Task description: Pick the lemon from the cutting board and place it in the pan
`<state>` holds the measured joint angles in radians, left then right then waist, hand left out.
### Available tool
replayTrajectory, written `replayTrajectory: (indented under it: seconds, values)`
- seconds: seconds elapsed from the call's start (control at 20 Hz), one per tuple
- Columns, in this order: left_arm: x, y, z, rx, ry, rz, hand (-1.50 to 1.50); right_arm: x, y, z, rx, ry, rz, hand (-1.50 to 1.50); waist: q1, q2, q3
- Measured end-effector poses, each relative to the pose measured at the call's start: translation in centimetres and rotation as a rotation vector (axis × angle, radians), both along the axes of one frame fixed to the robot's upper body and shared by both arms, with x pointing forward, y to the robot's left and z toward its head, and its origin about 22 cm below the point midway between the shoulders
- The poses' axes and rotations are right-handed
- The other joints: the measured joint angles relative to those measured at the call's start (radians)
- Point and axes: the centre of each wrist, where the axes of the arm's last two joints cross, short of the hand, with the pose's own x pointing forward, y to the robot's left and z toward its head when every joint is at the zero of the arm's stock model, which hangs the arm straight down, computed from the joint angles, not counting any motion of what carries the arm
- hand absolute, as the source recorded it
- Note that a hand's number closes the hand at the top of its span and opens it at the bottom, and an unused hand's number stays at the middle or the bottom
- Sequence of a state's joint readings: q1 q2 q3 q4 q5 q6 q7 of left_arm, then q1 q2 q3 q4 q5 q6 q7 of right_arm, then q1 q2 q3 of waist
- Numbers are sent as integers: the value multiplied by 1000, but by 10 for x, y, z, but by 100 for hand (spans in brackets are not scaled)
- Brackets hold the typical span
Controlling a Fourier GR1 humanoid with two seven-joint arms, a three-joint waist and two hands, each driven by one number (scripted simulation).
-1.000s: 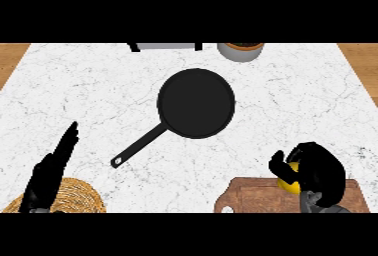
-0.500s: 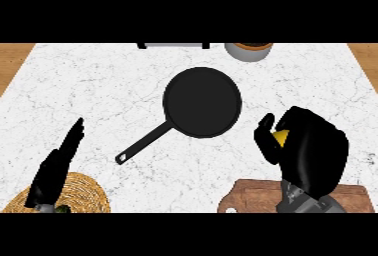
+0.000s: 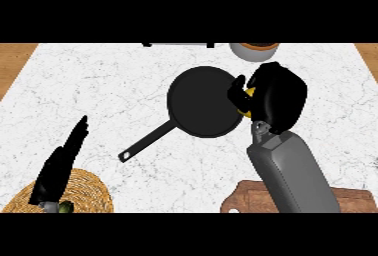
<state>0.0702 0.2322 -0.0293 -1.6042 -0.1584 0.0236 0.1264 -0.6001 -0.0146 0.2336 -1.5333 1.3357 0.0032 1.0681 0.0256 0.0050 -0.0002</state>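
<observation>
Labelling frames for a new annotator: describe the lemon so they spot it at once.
Start at the black pan in the middle of the white marble counter. At the pan's right rim sits the robot's right hand, its fingers curled round a small yellow thing: the lemon. Only a sliver shows, the sole bright yellow in view.

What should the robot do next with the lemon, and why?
Probably move the right robot hand a little further left, then let go. Its fingers are curled round the lemon, which shows only at the pan's right rim, not over its middle. The left robot hand rests open near the lower left edge.
</observation>
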Motion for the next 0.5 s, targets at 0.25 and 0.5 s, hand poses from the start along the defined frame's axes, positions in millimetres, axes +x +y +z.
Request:
replayTrajectory:
  seconds: [0.25,0.5]
  values:
    - [6,-2,1,-2,-7,-17,0,44,-1,-13,105,16,4,150,13,6,1]
    - [9,-5,3,7,-12,-33,0,80,0,-38,160,95,-9,150,26,12,1]
